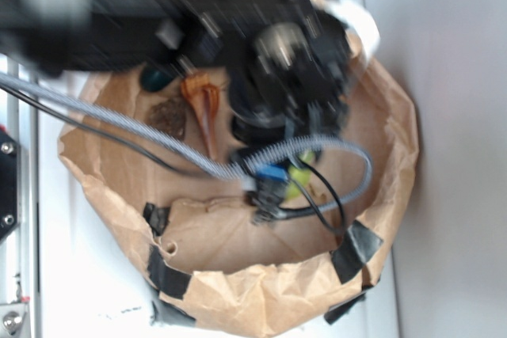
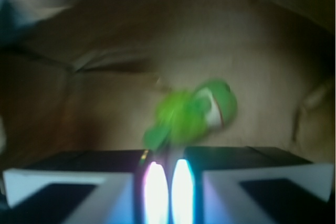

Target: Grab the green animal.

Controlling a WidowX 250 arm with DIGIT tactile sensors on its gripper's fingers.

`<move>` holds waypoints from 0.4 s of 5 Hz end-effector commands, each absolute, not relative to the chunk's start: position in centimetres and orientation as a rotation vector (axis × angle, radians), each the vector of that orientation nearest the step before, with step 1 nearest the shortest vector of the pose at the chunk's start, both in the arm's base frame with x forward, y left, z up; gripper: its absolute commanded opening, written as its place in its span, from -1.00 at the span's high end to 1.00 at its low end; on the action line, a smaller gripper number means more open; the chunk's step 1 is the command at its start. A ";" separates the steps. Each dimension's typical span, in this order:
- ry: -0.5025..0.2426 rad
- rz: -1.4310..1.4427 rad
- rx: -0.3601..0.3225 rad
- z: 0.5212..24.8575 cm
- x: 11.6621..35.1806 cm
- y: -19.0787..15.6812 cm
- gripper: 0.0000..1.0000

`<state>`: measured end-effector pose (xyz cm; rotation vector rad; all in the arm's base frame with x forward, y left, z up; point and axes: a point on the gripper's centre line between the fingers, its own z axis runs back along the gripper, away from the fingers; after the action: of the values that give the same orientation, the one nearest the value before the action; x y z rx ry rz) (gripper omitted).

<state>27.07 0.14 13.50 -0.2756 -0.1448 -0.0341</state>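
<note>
The green animal [image 2: 191, 114] is a lime-green fuzzy plush with a green head and a white-and-red band, blurred in the wrist view. It lies just beyond my fingertips, over the brown paper floor. One of its limbs ends just short of the narrow slit between my two fingers. My gripper [image 2: 168, 153] is not shut on that limb. In the exterior view only a sliver of the green animal [image 1: 300, 173] shows under the cables, right beside the gripper [image 1: 279, 186]. The arm and wrist hide the rest of it.
Everything sits inside a crumpled brown paper basin [image 1: 261, 290] patched with black tape [image 1: 355, 249]. At its far left lie a dark teal oblong object [image 1: 156, 78], a brown lumpy piece [image 1: 168, 116] and an orange-brown piece [image 1: 204, 102]. Cables [image 1: 142, 128] cross the basin.
</note>
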 end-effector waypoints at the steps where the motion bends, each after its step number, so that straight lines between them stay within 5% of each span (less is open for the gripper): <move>1: -0.176 -0.028 -0.293 16.8 26.7 1.5 -1.00; 2: -0.139 -0.028 -0.209 13.1 27.2 0.8 -1.00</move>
<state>26.99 0.61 12.03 -0.2161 -0.0988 -0.0211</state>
